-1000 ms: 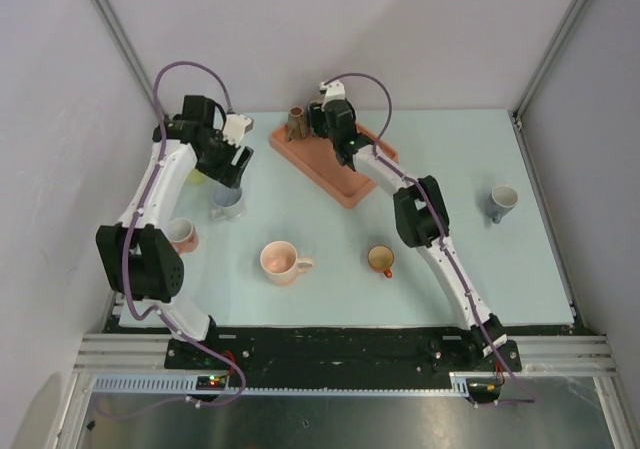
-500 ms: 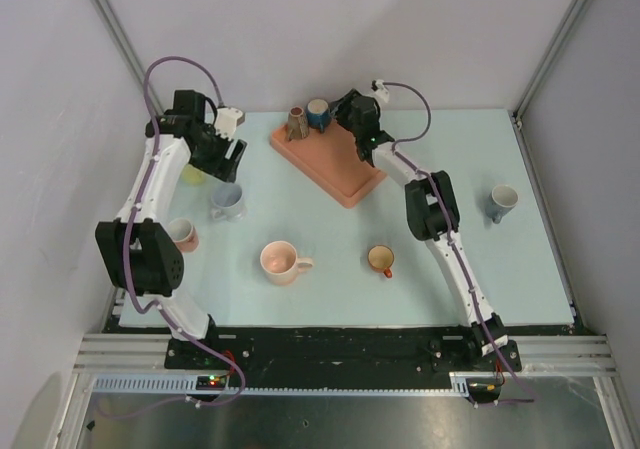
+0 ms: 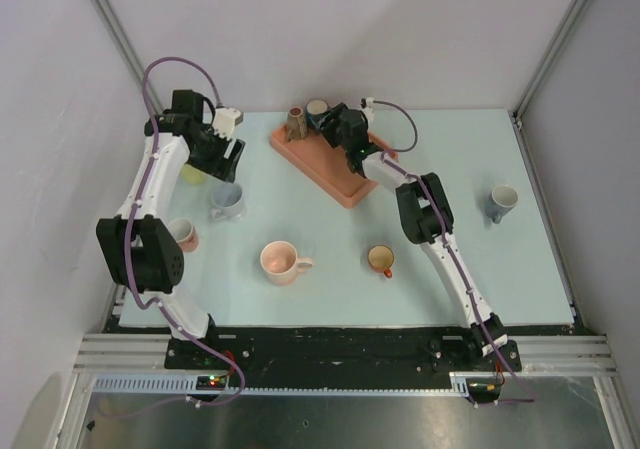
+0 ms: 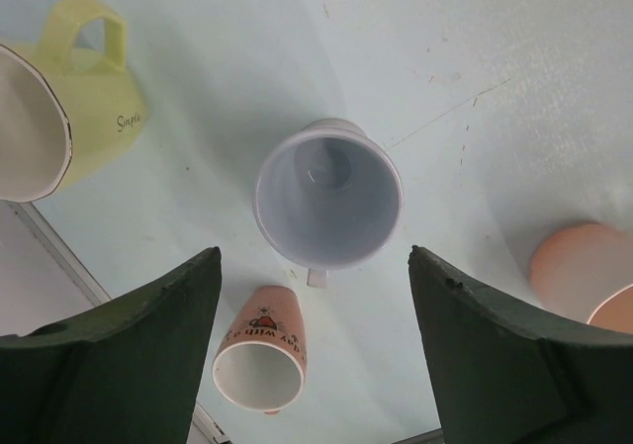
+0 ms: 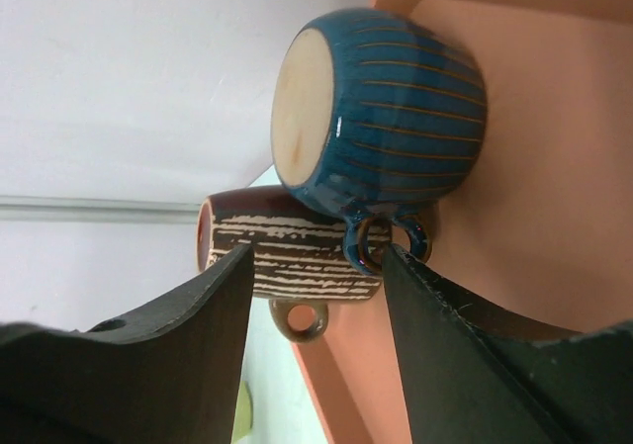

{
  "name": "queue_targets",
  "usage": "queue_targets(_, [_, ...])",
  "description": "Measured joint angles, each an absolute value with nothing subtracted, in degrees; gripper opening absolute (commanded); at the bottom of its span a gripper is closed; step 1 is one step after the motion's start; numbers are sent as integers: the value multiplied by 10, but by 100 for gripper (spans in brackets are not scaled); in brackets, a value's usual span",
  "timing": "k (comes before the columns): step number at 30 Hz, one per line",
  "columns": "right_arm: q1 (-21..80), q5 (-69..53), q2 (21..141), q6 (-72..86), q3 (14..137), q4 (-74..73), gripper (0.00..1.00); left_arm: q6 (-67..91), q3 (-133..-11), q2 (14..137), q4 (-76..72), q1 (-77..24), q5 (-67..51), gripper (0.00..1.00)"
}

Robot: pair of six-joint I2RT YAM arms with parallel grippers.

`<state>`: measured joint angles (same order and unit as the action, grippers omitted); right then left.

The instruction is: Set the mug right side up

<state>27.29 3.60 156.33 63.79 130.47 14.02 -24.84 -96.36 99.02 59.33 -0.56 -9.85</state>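
1. The left jaws are dark, matte wedges. They stand wide apart with nothing between them, above a smooth, round, pale lilac mug (image 4: 328, 199) that sits upright on the tabletop (image 4: 445, 48).
2. Around that mug are a glossy yellow mug (image 4: 89, 108) with a squarish loop handle, a small pink mug (image 4: 262, 355) with a printed picture, and a peach mug (image 4: 579, 271) cut off by the frame edge.
3. A salmon tray (image 3: 330, 169), flat, rectangular and raised at the rim, lies aslant at the far side of the tabletop.
4. On the tray's far corner stands a brown mug (image 5: 307, 246) with rough cream stripes and a small ring handle.
5. Just beside it on the tray is the blue mug (image 5: 396, 108). It is rounded and bulging, with a glossy deep-blue glaze, thin tan lines from base to rim, and a bare cream base.
6. The blue mug rests mouth down with its base up, so its long axis is upright. Its handle (image 5: 371, 241) points toward the right jaws.
7. The right jaws are black and partly open. The handle lies in the gap between them, and they are not clamped on it.
8. Farther right, a small amber cup (image 3: 381, 259) with a red handle sits near the front.
9. A grey-blue mug (image 3: 503, 202) sits well apart toward the right edge.
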Motion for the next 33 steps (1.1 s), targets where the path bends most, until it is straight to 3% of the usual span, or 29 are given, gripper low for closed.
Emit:
queue_targets(10, [278,23,1573,675,1319,114,41,-248,-970,990,593,-5,-108,81])
queue_targets(16, [274,27,1574,677,1321,50,37,-249,-970,990,593,-5,-108,81])
queue_targets(26, [262,59,1513,532,1268,-18,41,-248,-972,990,594,-5,-112,81])
queue_targets(31, [262,55,1512,377,1268,4,53,-248,-976,990,593,-5,-112,81])
queue_targets(33, [267,36,1512,332,1269,28,62,-248,-976,990,594,-5,-112,81])
